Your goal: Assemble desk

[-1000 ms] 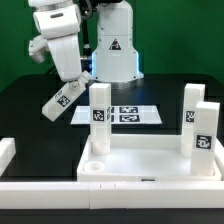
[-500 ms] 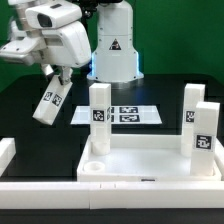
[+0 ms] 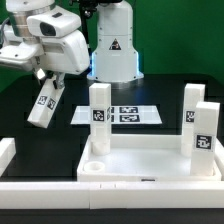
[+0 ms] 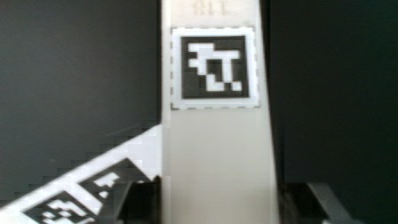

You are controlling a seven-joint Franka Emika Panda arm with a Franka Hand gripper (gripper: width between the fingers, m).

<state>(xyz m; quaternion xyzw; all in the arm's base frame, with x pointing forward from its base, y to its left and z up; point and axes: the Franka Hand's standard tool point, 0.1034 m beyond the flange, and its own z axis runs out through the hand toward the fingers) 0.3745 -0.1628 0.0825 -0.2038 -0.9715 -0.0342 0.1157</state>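
1. Exterior view: the white end effector (image 3: 48, 80) is closed on a short square white plastic leg (image 3: 44, 103), which hangs tilted in the air above the black surface (image 3: 30, 125), at the exterior view's left, well apart from everything else.
2. Open black surface lies below and around the held leg; a low white border wall (image 3: 6, 152) bounds the near left corner.
3. The white rimmed rectangular plastic tabletop (image 3: 140, 160) lies flat at the near edge, with a round socket (image 3: 93, 167) free at its near left corner.
4. Three square white legs stand upright on it: one at the back left (image 3: 98, 118), two at the right (image 3: 191, 112) (image 3: 203, 132).
5. Each leg bears a black-and-white square tag; no writing can be read.
6. A flat white marker board (image 3: 125, 114) with tags lies behind the tabletop.
7. Wrist view: the held leg (image 4: 217, 120) fills the middle, smooth, straight-edged, its tag (image 4: 215, 65) clear, with dark fingers (image 4: 329, 196) at its sides.
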